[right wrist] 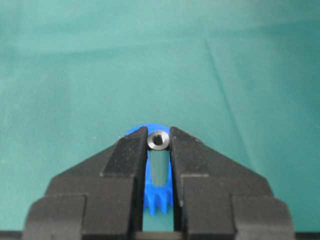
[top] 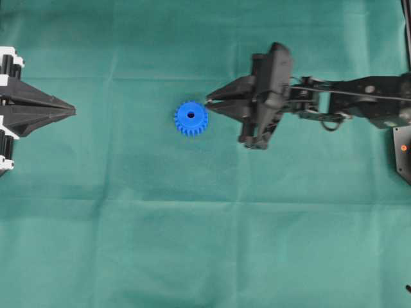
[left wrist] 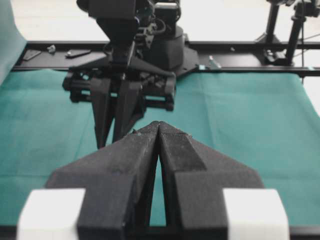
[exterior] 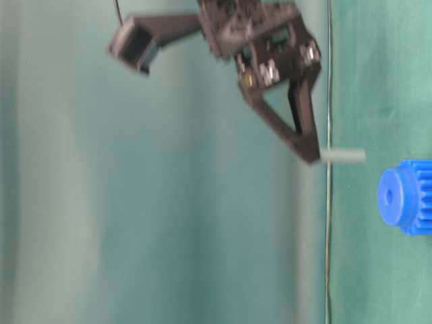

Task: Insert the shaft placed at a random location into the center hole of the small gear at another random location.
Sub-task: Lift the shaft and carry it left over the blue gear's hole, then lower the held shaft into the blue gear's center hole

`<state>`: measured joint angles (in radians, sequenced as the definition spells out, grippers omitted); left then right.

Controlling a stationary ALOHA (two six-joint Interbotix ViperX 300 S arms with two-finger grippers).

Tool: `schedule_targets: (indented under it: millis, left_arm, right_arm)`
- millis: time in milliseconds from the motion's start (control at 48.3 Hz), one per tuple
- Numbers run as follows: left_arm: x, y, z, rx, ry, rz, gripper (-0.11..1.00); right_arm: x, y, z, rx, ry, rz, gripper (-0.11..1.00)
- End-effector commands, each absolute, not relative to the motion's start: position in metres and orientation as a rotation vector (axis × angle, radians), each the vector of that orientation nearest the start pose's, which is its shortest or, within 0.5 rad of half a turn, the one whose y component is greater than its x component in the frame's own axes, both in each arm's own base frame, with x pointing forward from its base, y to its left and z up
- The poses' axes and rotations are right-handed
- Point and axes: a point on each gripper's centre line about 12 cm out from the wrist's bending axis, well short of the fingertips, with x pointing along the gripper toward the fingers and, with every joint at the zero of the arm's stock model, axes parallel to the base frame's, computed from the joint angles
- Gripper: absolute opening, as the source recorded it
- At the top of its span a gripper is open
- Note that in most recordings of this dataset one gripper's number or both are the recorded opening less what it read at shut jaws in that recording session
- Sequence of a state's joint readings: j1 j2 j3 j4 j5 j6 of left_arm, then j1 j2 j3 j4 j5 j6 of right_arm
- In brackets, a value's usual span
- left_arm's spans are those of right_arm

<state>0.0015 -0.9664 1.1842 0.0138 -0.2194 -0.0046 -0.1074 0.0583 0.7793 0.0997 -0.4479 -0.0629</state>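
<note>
Progress: I have the shaft point(right wrist: 159, 140) in hand and up off the worktop point(top: 128, 244); by my reckoning the pick-up is behind me and the insertion itself is not yet done.
Remaining: I judge that I have to line the shaft's tip over the center hole point(top: 191, 115), lower it and seat it, then let go.
Shaft: it sits pinched between the tips of my right pincer point(right wrist: 159, 150); the right wrist view shows it end-on as a shiny ring, and the table-level view shows it as a pale stub poking out past the fingertips toward the gear.
Small gear: the small gear point(top: 191, 119) lies flat on the green cloth near the middle of the worktop, its hole open and empty.
Gap: from overhead my right pincer tips sit just beside the gear's rim, on its right; in the table-level view the shaft is clear of the gear, not touching it, and off to one side of the hole.
Right arm pose: stretched in from the right edge of the overhead view, pincer angled down at the gear.
Left pincer: my left pincer point(top: 72, 111) is pressed together on nothing, parked at the left edge, well apart from the gear.
</note>
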Motion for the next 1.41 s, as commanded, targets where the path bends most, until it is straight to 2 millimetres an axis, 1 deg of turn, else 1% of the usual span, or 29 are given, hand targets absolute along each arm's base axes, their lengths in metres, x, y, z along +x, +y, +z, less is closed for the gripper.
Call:
schedule_targets:
  millis: [0, 124, 248, 641, 972, 1221, 1386]
  left_arm:
    - [0.201, 0.0, 0.291, 0.01, -0.023, -0.004, 0.01]
    - [0.201, 0.0, 0.291, 0.01, -0.025, -0.002, 0.0]
    - [0.201, 0.0, 0.291, 0.01, -0.025, -0.002, 0.01]
    - [0.201, 0.0, 0.291, 0.01, -0.025, -0.002, 0.01]
    - [0.201, 0.0, 0.29, 0.01, -0.021, -0.004, 0.01]
    - [0.201, 0.0, 0.29, 0.01, -0.021, -0.002, 0.01]
    - [0.201, 0.0, 0.29, 0.01, -0.02, -0.002, 0.0]
  right_arm:
    - [0.406, -0.045, 0.168, 0.014, 0.359, -0.135, 0.13]
    - [0.419, -0.045, 0.164, 0.009, 0.373, -0.128, 0.13]
    - [0.423, -0.045, 0.162, 0.008, 0.38, -0.127, 0.13]
    - [0.422, -0.045, 0.161, 0.001, 0.384, -0.125, 0.13]
    - [0.42, -0.046, 0.157, -0.001, 0.401, -0.126, 0.13]
    - [0.417, -0.047, 0.149, -0.002, 0.423, -0.129, 0.13]
    - [0.418, -0.048, 0.14, 0.004, 0.441, -0.132, 0.13]
